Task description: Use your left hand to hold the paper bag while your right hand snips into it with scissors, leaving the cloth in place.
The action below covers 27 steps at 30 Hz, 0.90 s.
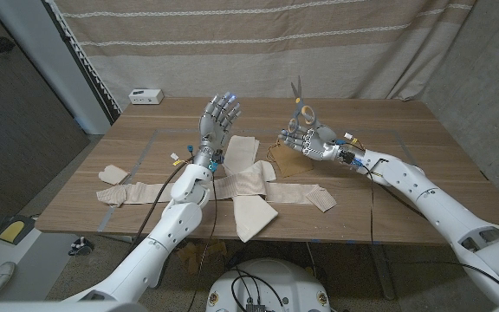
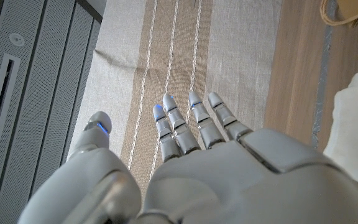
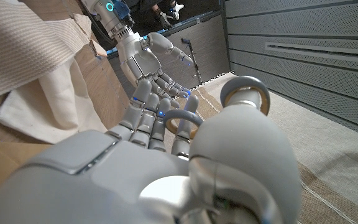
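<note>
Has not begun on the paper bag (image 1: 286, 161): leaves it flat and brown on the table (image 1: 410, 121), a little to 3 o'clock of centre, uncut as far as the head view shows. Meets the cloth (image 1: 248, 178) along the bag's 9 o'clock side; cannot tell which of the two overlaps the other. Has one preparation done: grips the scissors (image 1: 298, 100) in the right hand (image 1: 312, 140), fingers through the grey loops, blades pointing up toward 12 o'clock, raised above the bag's 1 o'clock corner and apart from it. Has the blades standing apart. Lifts the left hand (image 1: 220, 114) off the table at 10 o'clock of the bag, empty, fingers spread and pointing up, above the cloth's far arm, touching neither bag nor cloth. Judging by this, leaves nearly all of the task to do: bring the left hand down toward 4 o'clock and pin the bag, tip the blades down to a free edge, then snip. Looks to need care at the 9 o'clock side, where the beige cloth lies closest and could be dragged or cut. Also has a loose scrap (image 1: 113, 174) near the 9 o'clock edge of the table and a white box (image 1: 145, 95) at the 11 o'clock corner, both well apart from the work.
</note>
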Motion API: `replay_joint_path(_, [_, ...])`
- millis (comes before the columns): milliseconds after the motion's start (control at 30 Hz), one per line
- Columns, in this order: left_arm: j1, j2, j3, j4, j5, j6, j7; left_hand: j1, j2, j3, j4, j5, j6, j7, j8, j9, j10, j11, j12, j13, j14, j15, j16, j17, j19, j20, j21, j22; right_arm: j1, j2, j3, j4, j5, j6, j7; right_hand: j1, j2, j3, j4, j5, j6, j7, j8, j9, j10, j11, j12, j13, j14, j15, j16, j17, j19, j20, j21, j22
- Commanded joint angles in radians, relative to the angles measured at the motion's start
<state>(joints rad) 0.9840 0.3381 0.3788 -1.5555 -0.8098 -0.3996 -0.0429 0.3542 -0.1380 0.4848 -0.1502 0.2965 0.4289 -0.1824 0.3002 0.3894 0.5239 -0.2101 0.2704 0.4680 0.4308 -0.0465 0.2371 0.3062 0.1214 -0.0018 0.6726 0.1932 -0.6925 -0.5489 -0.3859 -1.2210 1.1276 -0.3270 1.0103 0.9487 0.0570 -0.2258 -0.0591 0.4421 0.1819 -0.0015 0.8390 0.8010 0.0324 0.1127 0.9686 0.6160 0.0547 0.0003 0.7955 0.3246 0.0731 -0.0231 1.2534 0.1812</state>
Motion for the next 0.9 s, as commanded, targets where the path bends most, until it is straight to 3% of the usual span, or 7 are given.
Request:
replay_joint_path(33, [-0.029,0.044,0.007,-0.005,0.073,0.025,0.048,-0.006,-0.013,-0.004,0.001,-0.002,0.011,0.006,0.002,0.000,0.017,-0.001,0.006,0.000,0.014,-0.123,0.009,0.002,0.011,0.005,0.001,0.002,-0.056,-0.034,0.031,-0.069,0.031,0.008,-0.033,0.002,0.010,-0.003,0.000,0.006,-0.043,0.044,-0.008,-0.005,0.008,0.001,-0.001,0.002,-0.001,0.005,0.005,-0.002,0.000,0.007,-0.001,0.003])
replay_joint_path(133, [-0.041,0.054,0.012,-0.011,0.096,0.046,0.072,-0.010,-0.012,-0.008,0.004,-0.006,-0.059,0.048,-0.038,-0.018,0.018,0.004,-0.005,-0.013,-0.003,-0.120,0.002,-0.004,-0.016,0.007,-0.016,0.002,-0.073,-0.044,0.039,-0.089,0.039,0.012,-0.044,0.003,0.011,-0.003,-0.001,0.007,-0.048,0.042,-0.012,-0.009,0.006,0.000,-0.003,0.001,-0.002,0.002,0.005,-0.005,-0.001,0.006,-0.002,0.003])
replay_joint_path(267, [-0.071,0.074,0.022,-0.008,0.119,0.068,0.066,-0.007,-0.008,-0.007,0.004,-0.007,-0.099,0.078,-0.062,-0.033,-0.010,0.028,-0.023,-0.023,-0.031,-0.118,-0.009,-0.010,-0.024,0.016,-0.025,0.001,-0.090,-0.049,0.048,-0.103,0.052,0.018,-0.050,0.003,0.011,-0.003,-0.001,0.007,-0.046,0.044,-0.014,-0.013,0.007,-0.002,-0.004,0.001,-0.002,0.003,0.005,-0.007,0.000,0.004,-0.003,0.003])
replay_joint_path(467, [-0.105,0.111,0.035,-0.028,0.171,0.112,0.081,-0.008,-0.010,-0.010,0.004,-0.010,-0.080,0.064,-0.061,-0.044,-0.034,0.038,-0.037,-0.031,-0.047,-0.106,-0.016,-0.017,-0.023,0.022,-0.029,0.000,-0.104,-0.047,0.055,-0.104,0.063,0.037,-0.041,0.003,0.012,-0.003,-0.002,0.007,-0.041,0.045,-0.016,-0.020,0.012,-0.007,-0.004,0.002,0.001,0.001,0.007,-0.012,0.002,0.005,-0.004,0.003])
replay_joint_path(900, [-0.132,0.164,0.058,-0.079,0.238,0.217,0.129,-0.007,-0.009,-0.012,0.004,-0.014,-0.043,0.068,-0.052,-0.056,-0.045,0.038,-0.046,-0.042,-0.055,-0.097,-0.020,-0.026,-0.015,0.021,-0.032,-0.001,-0.142,-0.053,0.075,-0.137,0.084,0.067,-0.042,0.005,0.015,-0.003,-0.003,0.008,-0.038,0.047,-0.019,-0.026,0.023,-0.010,-0.002,0.003,0.001,0.000,0.008,-0.020,0.005,0.004,-0.006,0.003])
